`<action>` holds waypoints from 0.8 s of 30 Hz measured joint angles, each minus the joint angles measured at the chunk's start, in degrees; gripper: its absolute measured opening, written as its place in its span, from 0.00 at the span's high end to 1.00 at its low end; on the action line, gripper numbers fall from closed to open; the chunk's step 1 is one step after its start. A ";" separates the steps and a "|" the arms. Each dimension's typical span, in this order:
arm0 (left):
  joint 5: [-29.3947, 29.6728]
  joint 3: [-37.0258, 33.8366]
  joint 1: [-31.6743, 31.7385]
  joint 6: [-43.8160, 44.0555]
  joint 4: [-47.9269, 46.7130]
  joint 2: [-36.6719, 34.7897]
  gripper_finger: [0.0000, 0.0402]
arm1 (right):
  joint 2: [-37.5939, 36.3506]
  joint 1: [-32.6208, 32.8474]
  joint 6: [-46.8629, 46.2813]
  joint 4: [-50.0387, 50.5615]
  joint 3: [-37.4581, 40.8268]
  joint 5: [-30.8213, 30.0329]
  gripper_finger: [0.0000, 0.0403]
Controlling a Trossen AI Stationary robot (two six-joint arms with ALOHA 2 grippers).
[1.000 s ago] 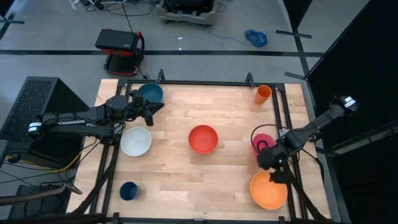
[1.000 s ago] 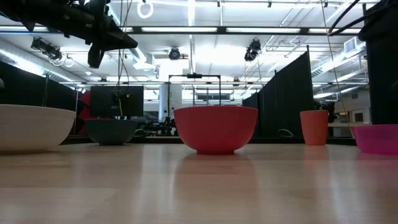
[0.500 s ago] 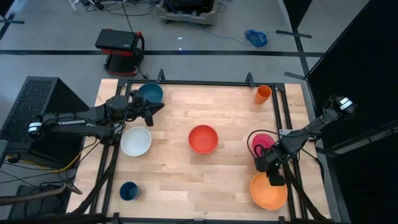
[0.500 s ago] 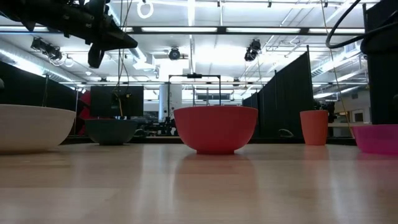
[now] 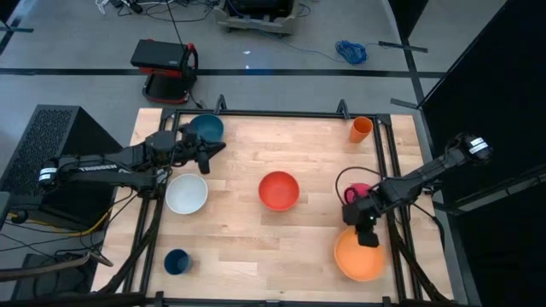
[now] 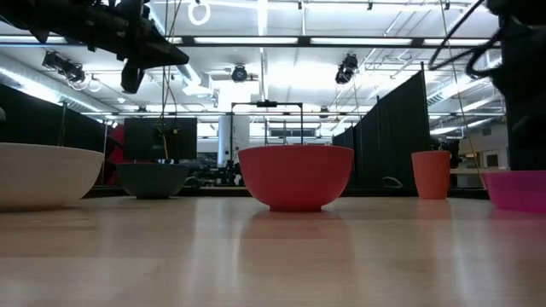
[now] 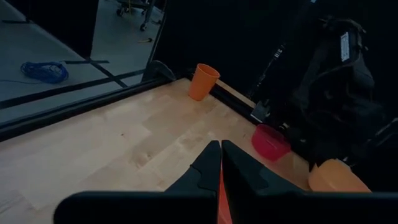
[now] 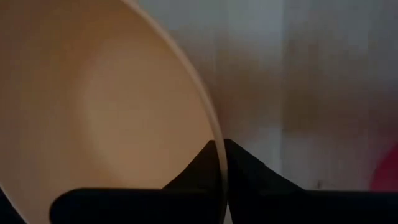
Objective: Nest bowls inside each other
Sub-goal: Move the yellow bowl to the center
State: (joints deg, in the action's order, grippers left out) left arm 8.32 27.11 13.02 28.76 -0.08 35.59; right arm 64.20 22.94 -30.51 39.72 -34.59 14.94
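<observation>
The orange bowl [image 5: 358, 256] sits near the table's near right corner, with my right gripper [image 5: 367, 235] shut on its far rim. The pink bowl [image 5: 359, 189] stands just beyond, partly hidden by that arm. The red bowl [image 5: 279, 190] rests on its base mid-table. The white bowl [image 5: 186, 194] and the teal bowl [image 5: 206, 128] are at the left. My left gripper [image 5: 217, 149] hangs shut above the table, between those two, touching nothing. My right gripper pinches the orange bowl's rim [image 8: 217, 155] at its far edge, one finger inside the bowl and one outside. The fingers come slanting down from the table's right and far side. The bowl stays upright, mouth up; whether its base is on the table cannot be told.
A narrow orange cup [image 5: 361, 130] stands at the far right corner and a small dark blue cup [image 5: 177, 261] near the front left. A black rail frames the table's edges [image 5: 281, 112]. Bare wood lies between the red bowl and the orange bowl.
My right gripper has gone toward the table's left edge and has taken hold of the orange bowl's rim. The bowl has shifted with it, a little toward the left and the far edge, still mouth up.
</observation>
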 joint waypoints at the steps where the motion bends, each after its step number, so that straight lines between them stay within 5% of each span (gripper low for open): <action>1: -0.20 0.00 0.00 0.00 -0.01 0.00 1.00 | 0.00 -1.40 0.76 0.00 -0.77 -0.30 1.00; 24: -4.47 0.00 0.00 0.02 -0.17 -0.02 1.00 | 5.38 -35.11 22.17 3.70 -14.70 -4.50 1.00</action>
State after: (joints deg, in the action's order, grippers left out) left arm 3.86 27.11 13.02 28.77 -0.25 35.57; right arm 69.59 -12.17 -8.33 43.43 -49.29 10.44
